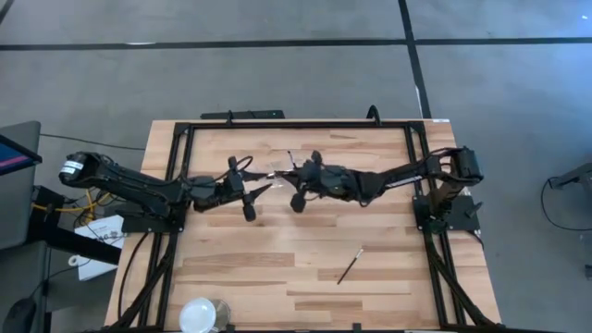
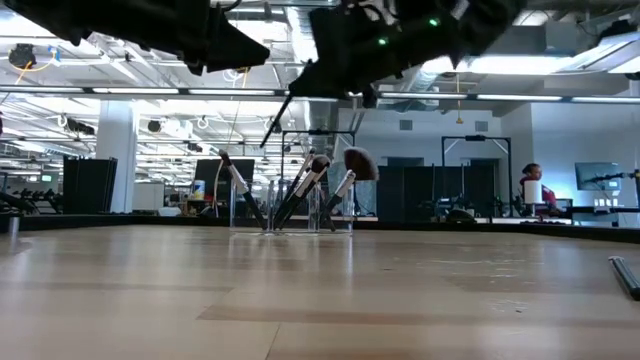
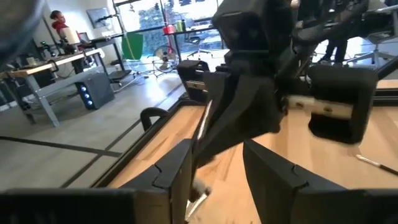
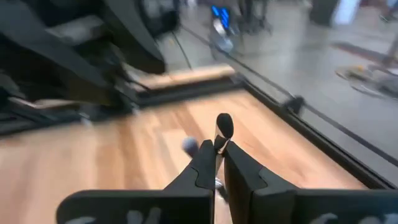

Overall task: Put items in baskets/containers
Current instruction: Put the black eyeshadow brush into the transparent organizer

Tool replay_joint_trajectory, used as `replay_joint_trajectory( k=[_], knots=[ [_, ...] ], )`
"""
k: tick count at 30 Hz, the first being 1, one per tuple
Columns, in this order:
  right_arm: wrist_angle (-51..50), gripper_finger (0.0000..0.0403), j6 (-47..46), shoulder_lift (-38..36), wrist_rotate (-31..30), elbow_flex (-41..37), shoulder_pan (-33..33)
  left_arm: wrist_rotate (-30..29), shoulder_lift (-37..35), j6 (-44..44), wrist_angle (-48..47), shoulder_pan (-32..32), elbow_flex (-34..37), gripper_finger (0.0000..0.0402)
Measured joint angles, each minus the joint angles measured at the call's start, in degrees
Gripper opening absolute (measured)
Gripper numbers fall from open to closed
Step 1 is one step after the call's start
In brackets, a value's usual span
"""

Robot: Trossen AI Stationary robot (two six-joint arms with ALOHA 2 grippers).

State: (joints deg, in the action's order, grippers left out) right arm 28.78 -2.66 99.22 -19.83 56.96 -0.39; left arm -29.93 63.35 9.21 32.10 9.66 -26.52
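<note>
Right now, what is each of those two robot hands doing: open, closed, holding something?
Left hand: open, holding nothing, above the table's middle.
Right hand: closed on a makeup brush, above the clear container of brushes.

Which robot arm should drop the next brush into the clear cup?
Probably the right. The right gripper is shut on a slim dark makeup brush, above the clear plastic container holding other brushes. The left gripper looks open and empty beside it.

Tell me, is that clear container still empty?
No. The clear container holds several brushes standing tilted; one brush lies on the table.
</note>
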Motion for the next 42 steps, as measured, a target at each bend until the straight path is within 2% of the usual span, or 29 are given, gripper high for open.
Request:
replay_joint_trajectory(
  k=[3,5,13,20,27,33,37,39,42],
  knots=[
    [-9.0,0.0003,0.0,2.6,-1.7,5.6,0.1,0.0,0.0,-0.3,0.0,-0.7,0.0,0.0139],
    [-10.9,0.0004,0.1,4.8,-1.6,8.3,0.1,0.1,0.0,-0.5,-0.1,-0.8,0.0,0.0137],
    [-11.8,0.0010,3.7,14.9,-4.4,15.2,-0.6,0.2,0.0,-0.7,-0.4,-0.7,0.0,0.0131],
    [-12.9,0.0066,4.6,16.1,-2.5,17.0,-0.5,0.2,0.0,-0.7,-0.8,-0.7,0.0,0.0131],
    [-18.3,0.0111,4.8,10.5,-2.8,17.0,0.8,0.2,0.0,-0.9,-1.2,-0.7,0.0,0.0131],
    [-33.0,0.0126,4.7,-0.7,-2.7,16.9,4.3,0.2,0.0,-2.6,-1.3,-0.7,0.1,0.0131],
    [-48.0,0.0127,7.0,-8.9,-2.2,17.0,8.7,0.2,0.0,-2.6,-1.3,-0.7,0.1,0.0131],
    [-57.7,0.0127,7.5,-12.6,0.5,17.0,10.7,0.2,0.0,-2.6,-1.3,-0.7,0.1,0.0131],
    [-68.7,0.0127,5.5,-16.8,9.3,15.8,13.0,0.2,0.0,-2.6,-1.3,-0.7,0.1,0.0131]
  ],
)
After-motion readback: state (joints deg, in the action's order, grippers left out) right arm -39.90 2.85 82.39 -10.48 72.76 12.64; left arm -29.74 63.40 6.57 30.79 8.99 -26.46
